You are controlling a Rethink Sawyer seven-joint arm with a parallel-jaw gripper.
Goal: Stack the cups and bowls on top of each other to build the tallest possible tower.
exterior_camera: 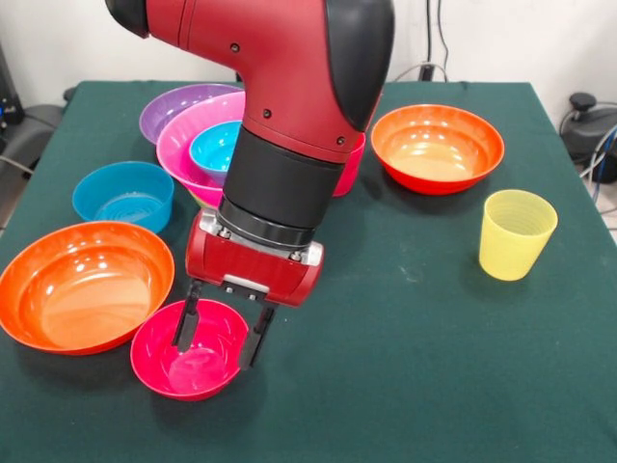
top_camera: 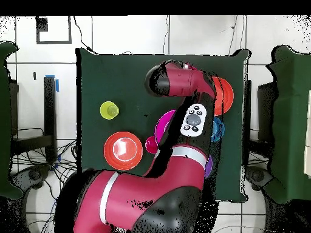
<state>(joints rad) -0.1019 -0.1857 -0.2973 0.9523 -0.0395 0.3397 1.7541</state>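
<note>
My gripper [exterior_camera: 223,331] hangs open over the small red-pink bowl [exterior_camera: 183,371] near the table's front edge. One finger [exterior_camera: 187,316] hangs above the bowl and the other stands at its right rim. Behind the arm, the big pink bowl [exterior_camera: 183,140] holds a small blue bowl [exterior_camera: 214,147] and rests on something yellow-green. A purple bowl [exterior_camera: 172,104] lies behind it. Another blue bowl [exterior_camera: 123,196] and a wide orange bowl [exterior_camera: 82,285] sit to the left. The second orange bowl [exterior_camera: 437,148] and the yellow cup [exterior_camera: 516,233] stand to the right. In the overhead view the arm hides the gripper.
A glossy red piece [exterior_camera: 351,166] shows right of the arm; I cannot tell what it is. From above I see the yellow cup [top_camera: 109,110], an orange bowl [top_camera: 123,150] and the pink bowl [top_camera: 164,126]. The green cloth [exterior_camera: 405,367] covers the table.
</note>
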